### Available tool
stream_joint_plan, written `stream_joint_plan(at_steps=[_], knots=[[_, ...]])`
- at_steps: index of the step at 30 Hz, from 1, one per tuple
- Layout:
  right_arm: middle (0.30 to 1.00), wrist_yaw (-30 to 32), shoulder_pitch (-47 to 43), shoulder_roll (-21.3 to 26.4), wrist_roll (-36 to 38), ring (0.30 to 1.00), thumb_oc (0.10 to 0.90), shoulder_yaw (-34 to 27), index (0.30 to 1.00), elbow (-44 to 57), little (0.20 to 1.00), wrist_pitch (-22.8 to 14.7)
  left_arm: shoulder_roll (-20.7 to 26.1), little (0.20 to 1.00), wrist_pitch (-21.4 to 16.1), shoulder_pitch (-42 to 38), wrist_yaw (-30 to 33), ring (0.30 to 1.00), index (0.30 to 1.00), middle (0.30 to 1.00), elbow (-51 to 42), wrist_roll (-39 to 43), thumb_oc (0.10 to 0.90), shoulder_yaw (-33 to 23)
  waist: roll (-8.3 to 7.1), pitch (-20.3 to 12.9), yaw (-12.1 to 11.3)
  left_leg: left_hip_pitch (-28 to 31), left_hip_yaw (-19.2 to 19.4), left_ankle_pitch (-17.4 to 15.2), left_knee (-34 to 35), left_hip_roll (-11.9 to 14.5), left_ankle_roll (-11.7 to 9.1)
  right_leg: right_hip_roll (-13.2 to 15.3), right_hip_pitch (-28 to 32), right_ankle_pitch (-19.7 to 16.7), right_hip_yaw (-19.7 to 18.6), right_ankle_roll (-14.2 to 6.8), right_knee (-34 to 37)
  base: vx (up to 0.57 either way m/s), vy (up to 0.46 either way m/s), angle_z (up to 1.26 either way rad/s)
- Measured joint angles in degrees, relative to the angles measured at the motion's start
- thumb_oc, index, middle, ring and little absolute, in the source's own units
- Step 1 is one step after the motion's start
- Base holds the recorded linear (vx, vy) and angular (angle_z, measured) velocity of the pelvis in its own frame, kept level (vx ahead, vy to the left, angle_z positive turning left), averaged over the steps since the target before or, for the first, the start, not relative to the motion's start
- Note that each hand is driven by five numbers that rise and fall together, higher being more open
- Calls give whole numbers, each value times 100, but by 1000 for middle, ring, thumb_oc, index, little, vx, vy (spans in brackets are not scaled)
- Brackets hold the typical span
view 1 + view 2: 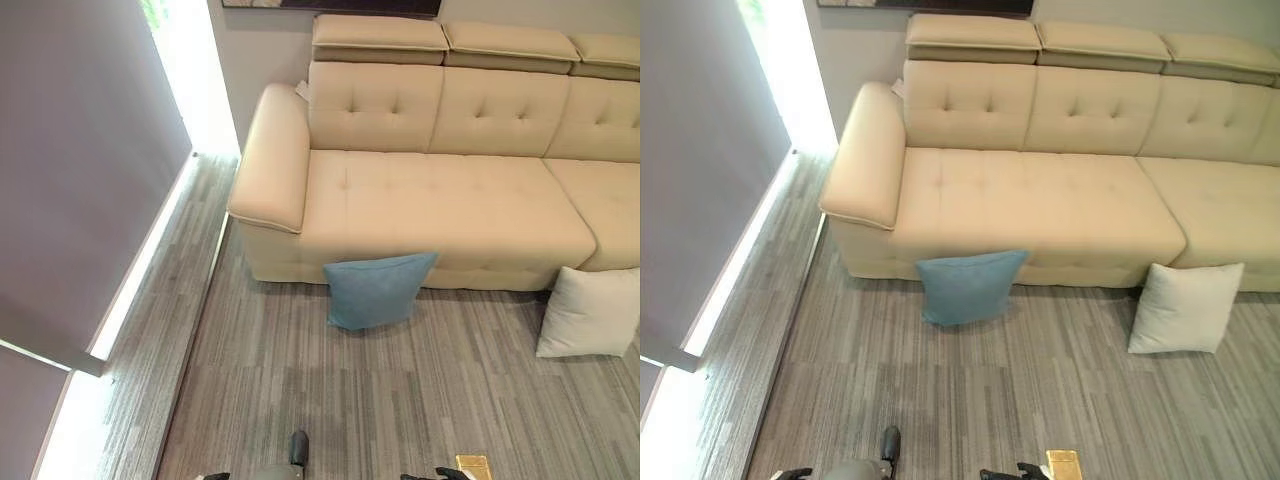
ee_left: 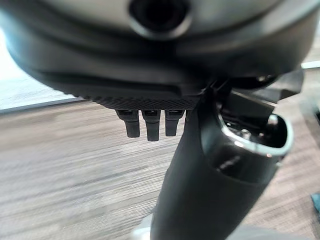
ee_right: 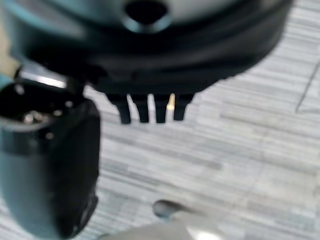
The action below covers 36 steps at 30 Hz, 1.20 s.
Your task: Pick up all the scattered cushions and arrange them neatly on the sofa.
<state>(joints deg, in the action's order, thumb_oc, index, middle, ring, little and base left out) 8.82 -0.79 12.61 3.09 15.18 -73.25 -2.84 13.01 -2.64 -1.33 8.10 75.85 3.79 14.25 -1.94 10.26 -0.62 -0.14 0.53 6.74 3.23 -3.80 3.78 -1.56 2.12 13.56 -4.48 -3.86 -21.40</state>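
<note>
Blue square fabric cushion (image 1: pixel 377 290) and white square cushion (image 1: pixel 589 312): on grey floor (image 1: pixel 330 400), leaning against beige tufted sofa (image 1: pixel 440 200). Left hand (image 2: pixel 147 122), right hand (image 3: pixel 150 107): fingers straight, relaxed, empty.

A blue cushion (image 1: pixel 376 290) stands on the floor at about 12 o'clock, leaning against the front of the beige sofa (image 1: pixel 450 200), near its armrest end. A white cushion (image 1: pixel 590 312) stands on the floor at about 2 o'clock, tilted against the sofa's front.

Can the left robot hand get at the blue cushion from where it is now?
Probably not yet. The left robot hand hangs empty over bare floor, while the blue square fabric cushion leans on the beige sofa front, well ahead. Nothing blocks the path.
</note>
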Motion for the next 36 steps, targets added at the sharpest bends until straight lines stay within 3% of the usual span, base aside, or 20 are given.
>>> stream_joint_plan(at_steps=[1, 2, 4, 5, 7, 10, 12, 13, 15, 16, 17, 19, 22, 24, 26, 27, 29, 30, 33, 36], knots=[[900, 2, -39, 20, 0, 900, 800, 5, 900, 15, 900, -26, 71, 900, -2, -160, 0, 900, 900, 900, -8, -6, 800, 94, -35, -22, 17, 110, -27, -181, -10, -57, 163, 119, -352, -1, -24, -132, -667, 124, 49, -31], [900, 9, -132, 16, -2, 900, 800, -2, 900, 38, 900, -25, 73, 900, -6, -163, -6, 900, 900, 900, -20, -6, 800, 130, -74, -11, -35, 173, 70, -192, 12, -88, 171, 253, -599, 54, 74, -144, -1153, 196, -11, -19], [900, 11, -214, 35, -13, 900, 800, 3, 900, 168, 900, -45, 79, 900, -29, -355, -2, 900, 900, 900, -54, -47, 800, 126, -56, 6, 27, 350, 70, -297, 52, -130, 218, 575, -888, 123, 471, -183, -1328, 285, -39, -19], [900, 1, -264, -7, -30, 900, 800, 20, 900, 210, 900, -35, 64, 900, -86, -391, 1, 900, 900, 900, -53, -47, 800, 122, -29, 14, -24, 508, 191, -342, 139, -96, 216, 752, -955, 146, 863, -126, -857, 231, -62, -46], [900, -11, -306, -76, -50, 900, 800, 48, 900, 357, 900, -69, 73, 900, -109, -411, -5, 900, 900, 900, -46, -48, 800, 122, -30, -6, 23, 602, 277, -512, 153, -83, 90, 782, -1217, 92, 930, -105, -251, 192, -74, -41], [900, -44, -348, -88, -52, 900, 800, 55, 900, 394, 900, -60, 55, 900, -106, -373, -15, 900, 900, 900, -27, -49, 800, 123, -107, -22, 91, 775, 343, -533, 176, -82, 91, 776, -1477, -512, 1074, -95, 387, 189, -108, -2], [900, -70, -352, -85, -62, 900, 800, 3, 900, 390, 900, -28, 57, 900, -113, -282, -8, 900, 900, 900, -23, -49, 800, 109, -160, -51, 127, 857, 376, -726, 176, -32, 30, 761, -1588, -877, 1239, -96, 645, 263, -205, -11], [900, -80, -364, -84, -86, 900, 800, 7, 900, 394, 900, -31, 68, 900, -87, -170, -10, 900, 900, 900, 19, -46, 800, 13, -180, -72, 142, 933, 376, -815, 166, 30, -78, 735, -1496, -1210, 1252, -42, 812, 317, -280, -20], [900, -87, -243, -77, -85, 900, 800, -7, 900, 373, 900, -25, 84, 900, -89, -103, -9, 900, 900, 900, 16, -51, 800, 11, -147, -88, 150, 1049, 300, -943, 68, 200, -246, 511, -1220, -1481, 1197, 205, 1059, 226, -233, 13], [900, -90, -153, -67, -79, 900, 800, -22, 900, 374, 900, -27, 86, 900, -91, -54, -12, 900, 900, 900, 12, -53, 800, 12, -122, -120, 143, 1091, 196, -1008, -95, 328, -337, 372, -1012, -1530, 1243, 382, 1271, 117, -159, 18], [900, -91, -154, -54, -84, 900, 800, -22, 900, 364, 900, -18, 77, 900, -95, -49, -11, 900, 900, 900, 8, -52, 800, 5, -112, -121, 124, 1082, 162, -1042, -239, 396, -388, 302, -887, -1523, 1243, 384, 1396, 160, -328, 7], [900, -92, -156, -28, -85, 900, 800, -1, 900, 365, 900, -3, 80, 900, -109, -49, -3, 900, 900, 900, 10, -46, 800, -166, -141, -141, 126, 854, 41, -1118, -876, 451, -484, 215, -557, -1644, 1263, 597, 1780, 65, -246, -2], [900, -79, -257, 96, -49, 900, 800, 21, 900, 368, 900, -33, 57, 900, -136, -200, 3, 900, 900, 900, -10, -42, 800, -202, -224, -107, 104, -222, -17, -1232, -3098, 427, -687, 236, -245, -1818, 1260, 868, 2266, 99, -160, -12], [900, -67, -263, 128, -31, 900, 800, 22, 900, 380, 900, -51, 26, 900, -138, -202, 8, 900, 900, 900, -35, -35, 800, -272, -191, -113, 135, -506, -6, -1244, -3395, 465, -687, 163, -49, -1661, 1236, 1028, 2435, 150, -61, -1], [900, -54, -244, 169, -22, 900, 800, 26, 900, 339, 900, -33, 25, 900, -169, -219, 3, 900, 900, 900, -114, -34, 800, -256, -206, -82, 96, -592, -33, -1245, -3067, 437, -686, 139, 35, -1709, 1203, 1007, 2523, 231, -14, -9], [900, -50, -233, 210, -18, 900, 800, 69, 900, 192, 900, -32, 21, 900, -172, -205, 2, 900, 900, 900, -181, -29, 800, -253, -224, -52, 126, -587, -16, -1222, -2109, 324, -707, 118, 144, -1724, 1197, 953, 2671, 266, -16, -10], [900, -42, -208, 234, -8, 900, 800, 57, 900, 128, 900, -10, 13, 900, -172, -245, 2, 900, 900, 900, -177, -31, 800, -249, -229, 10, 136, -631, 78, -1064, -1409, 219, -749, 117, 186, -1600, 1208, 979, 2709, 164, 3, 13], [900, -40, -216, 267, -1, 900, 800, 55, 900, 92, 900, 19, 14, 900, -179, -286, -5, 900, 900, 900, -206, -30, 800, -247, -164, 128, 106, -657, 109, -787, -898, 162, -755, 65, 280, -1586, 1227, 930, 2710, 193, 18, 6], [900, 3, -218, 251, 2, 900, 800, 40, 900, -21, 900, 15, -17, 900, -196, -263, -10, 900, 900, 900, -155, -35, 800, -249, -30, 221, -5, -843, 214, -301, -383, 194, -918, -134, 442, -1382, 1198, 1012, 2713, 227, 64, -14], [900, 11, -111, 252, 0, 900, 800, 7, 900, -27, 900, 12, -39, 900, -185, -62, -31, 900, 900, 900, -152, -41, 800, -267, 41, 209, -49, -735, 228, -144, -411, 198, -735, -216, 674, -1198, 1130, 1011, 2711, 239, 96, -19]])
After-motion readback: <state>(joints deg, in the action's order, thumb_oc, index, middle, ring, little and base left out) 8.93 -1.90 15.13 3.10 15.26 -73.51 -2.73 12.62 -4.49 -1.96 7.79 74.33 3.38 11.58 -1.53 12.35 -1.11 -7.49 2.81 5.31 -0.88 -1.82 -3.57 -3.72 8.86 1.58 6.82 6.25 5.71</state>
